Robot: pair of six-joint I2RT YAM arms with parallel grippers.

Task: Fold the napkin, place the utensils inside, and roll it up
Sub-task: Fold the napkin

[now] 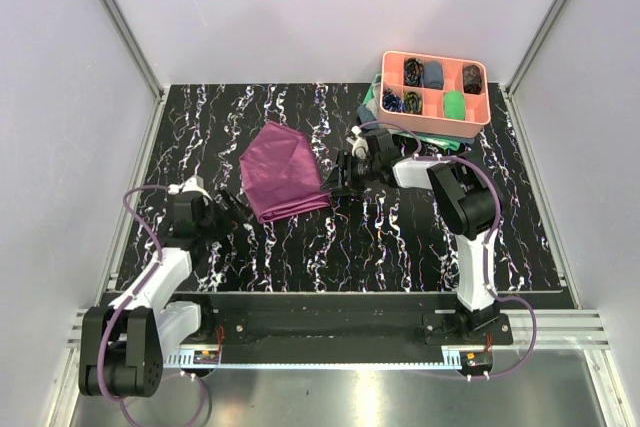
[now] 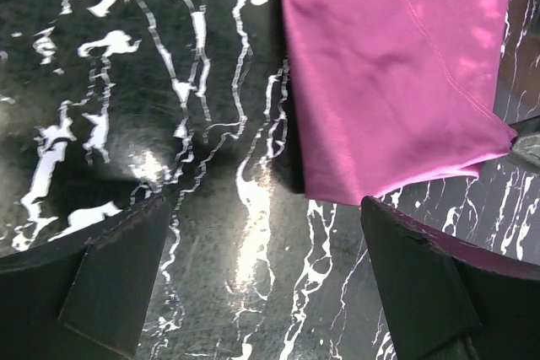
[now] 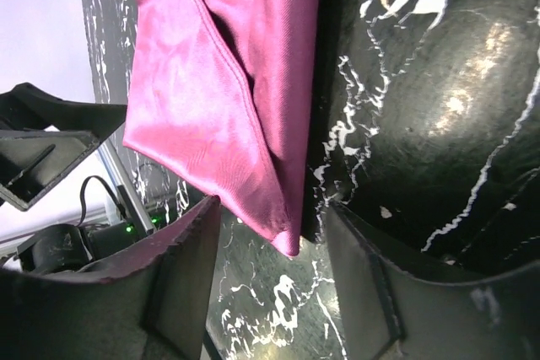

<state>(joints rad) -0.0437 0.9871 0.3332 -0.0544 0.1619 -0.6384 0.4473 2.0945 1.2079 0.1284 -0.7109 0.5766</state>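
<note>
The plum-purple napkin (image 1: 280, 172) lies folded on the black marbled table, left of centre. My left gripper (image 1: 232, 205) is open and empty, just off the napkin's near left edge. In the left wrist view the napkin (image 2: 396, 73) lies ahead of the wide-apart fingers (image 2: 422, 284). My right gripper (image 1: 335, 182) is open at the napkin's right corner. In the right wrist view that corner (image 3: 283, 233) hangs between the spread fingers (image 3: 177, 284), not pinched. The spoon and fork are out of view.
A salmon-pink divided tray (image 1: 478, 115) with small dark and green cloth rolls stands at the back right, on a teal-green cloth (image 1: 405, 129). White walls and metal rails enclose the table. The left arm (image 3: 42, 149) shows in the right wrist view.
</note>
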